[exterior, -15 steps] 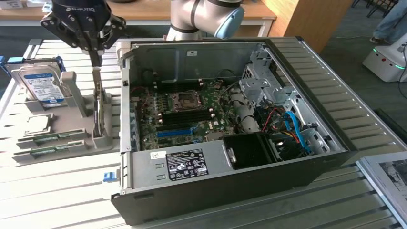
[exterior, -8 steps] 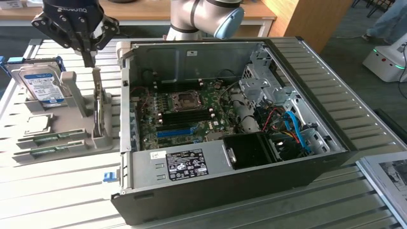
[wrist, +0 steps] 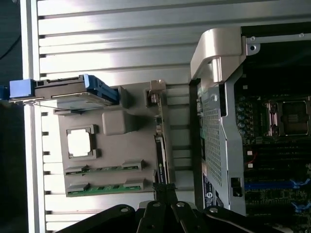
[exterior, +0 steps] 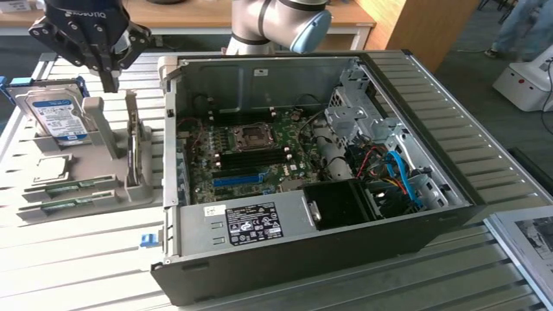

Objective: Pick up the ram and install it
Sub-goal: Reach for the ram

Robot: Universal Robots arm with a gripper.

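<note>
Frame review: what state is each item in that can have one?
end effector: shut, empty, above the holder
ram: on edge in the holder, ungripped
hard drive: upright in its slot
processor: flat in its recess
computer case: side open, motherboard exposed

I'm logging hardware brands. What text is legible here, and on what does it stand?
"ROBOTIQ": on the body of the gripper.
Too small to read: the black sticker in the computer case.
Blurred, unreadable: the hard drive label.
</note>
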